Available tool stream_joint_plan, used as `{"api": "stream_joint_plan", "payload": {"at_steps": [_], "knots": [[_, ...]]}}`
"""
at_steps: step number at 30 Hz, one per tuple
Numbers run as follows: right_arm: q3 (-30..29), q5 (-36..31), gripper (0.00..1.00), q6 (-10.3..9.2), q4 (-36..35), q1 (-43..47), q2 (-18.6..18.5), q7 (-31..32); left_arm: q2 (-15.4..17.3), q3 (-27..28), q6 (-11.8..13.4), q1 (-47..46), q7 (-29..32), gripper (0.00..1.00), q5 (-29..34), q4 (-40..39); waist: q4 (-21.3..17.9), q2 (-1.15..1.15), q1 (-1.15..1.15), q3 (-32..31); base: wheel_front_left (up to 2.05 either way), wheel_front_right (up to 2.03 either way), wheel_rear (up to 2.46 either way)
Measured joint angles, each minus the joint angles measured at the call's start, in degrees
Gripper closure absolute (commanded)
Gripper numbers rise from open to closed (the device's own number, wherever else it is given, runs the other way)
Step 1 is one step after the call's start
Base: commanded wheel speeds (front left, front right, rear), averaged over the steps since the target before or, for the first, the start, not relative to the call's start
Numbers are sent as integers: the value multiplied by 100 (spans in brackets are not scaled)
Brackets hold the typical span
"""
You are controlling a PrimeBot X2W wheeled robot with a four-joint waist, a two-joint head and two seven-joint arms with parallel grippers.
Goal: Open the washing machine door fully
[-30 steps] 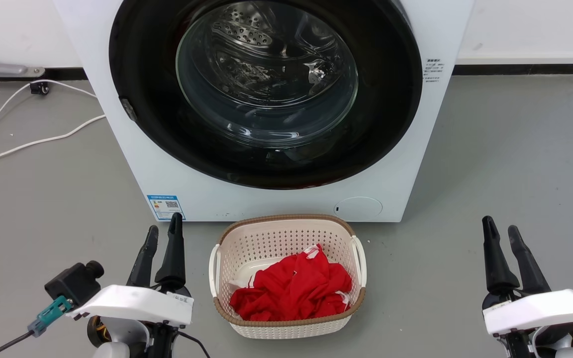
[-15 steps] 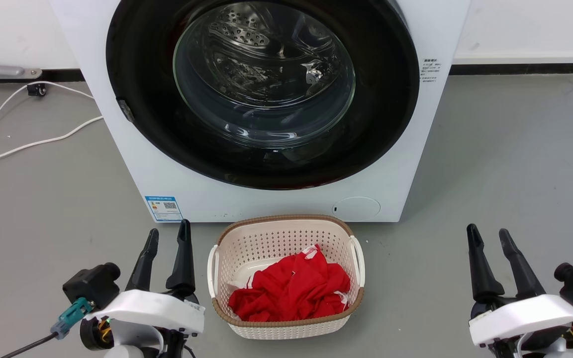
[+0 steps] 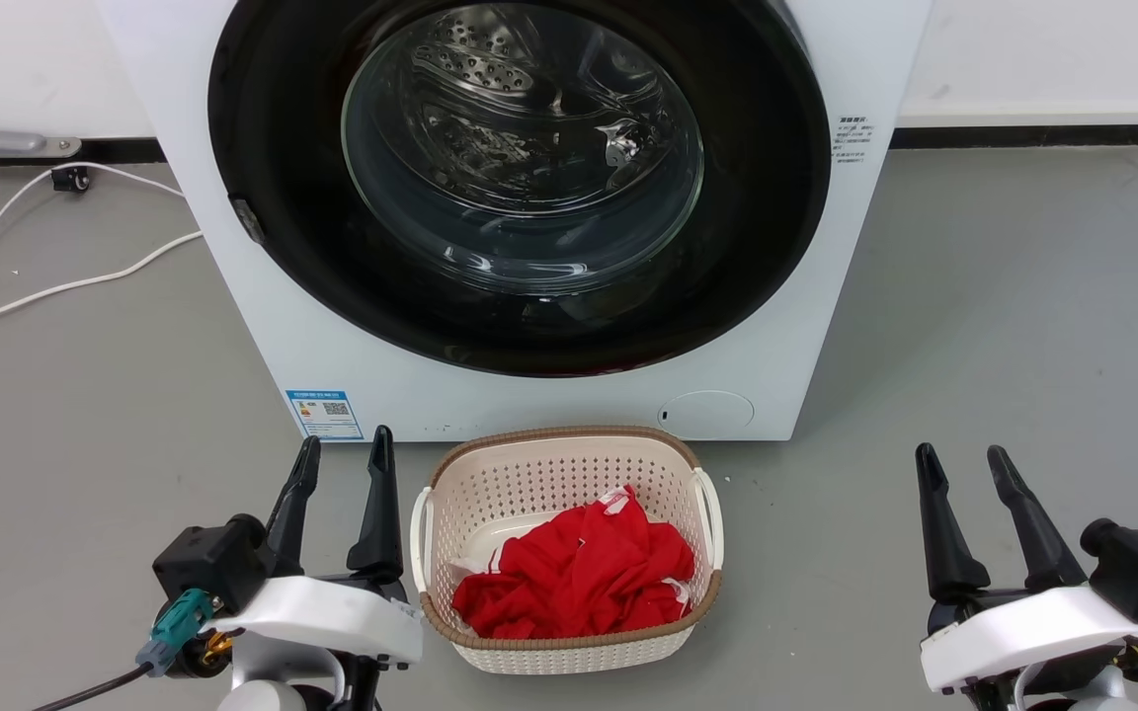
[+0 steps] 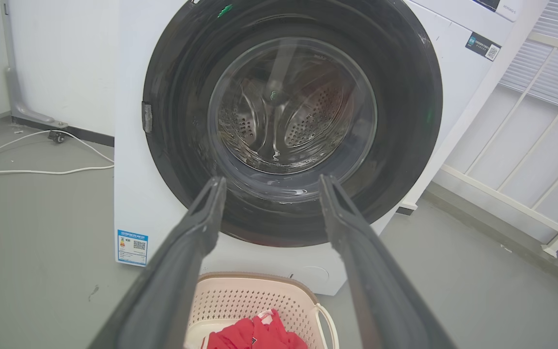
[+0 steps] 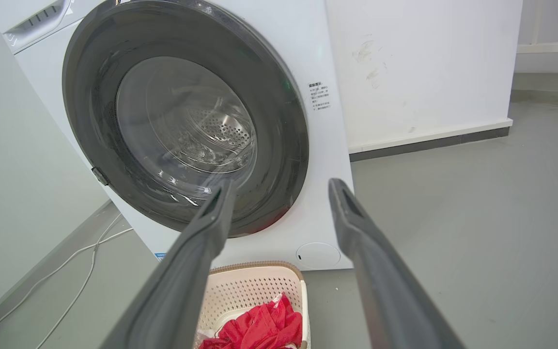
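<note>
Washing machine door (image 3: 520,188) is closed, flush on the front of the washing machine (image 3: 263,326), straight ahead of the robot and beyond the basket.

Nearest: left gripper (image 3: 346,441) low on the robot's left, fingers spread wide, nothing between them, tips pointing toward the machine. Right gripper (image 3: 959,454) mirrors it on the right, also spread wide and empty, well apart from the machine. Both sit over bare grey floor (image 3: 974,316), smooth with a few specks.

Between them a cream perforated basket (image 3: 569,437) with a brown rim stands on the floor, just in front of the machine's base, with red cloth (image 3: 579,573) bunched inside. Left gripper's inner finger is just beside the basket's handle.

Next back, on the machine's lower front: blue label sticker (image 3: 324,413) at the left corner, round filter cap (image 3: 705,410) toward the right. Above is the door: glossy black ring, clear glass bowl with drum holes visible through it, small grey tab (image 3: 251,219) on its left edge. Small text label (image 3: 853,136) on the white panel right of the door.

Left of the machine, white cable (image 3: 55,286) snakes over the floor toward the wall.

Far: white wall (image 3: 1023,49) with a dark baseboard (image 3: 1023,136). The left wrist view shows a white slatted rail (image 4: 526,145) off to the machine's side.
</note>
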Motion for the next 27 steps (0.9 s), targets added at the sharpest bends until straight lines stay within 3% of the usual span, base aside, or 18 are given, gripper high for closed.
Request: {"api": "stream_joint_plan", "payload": {"at_steps": [27], "knots": [[98,-1158,0,0,-19,99,0,-116,44,-207,180,5,-326,0,1333,-70,-21,0,0,57,0,0,0]]}}
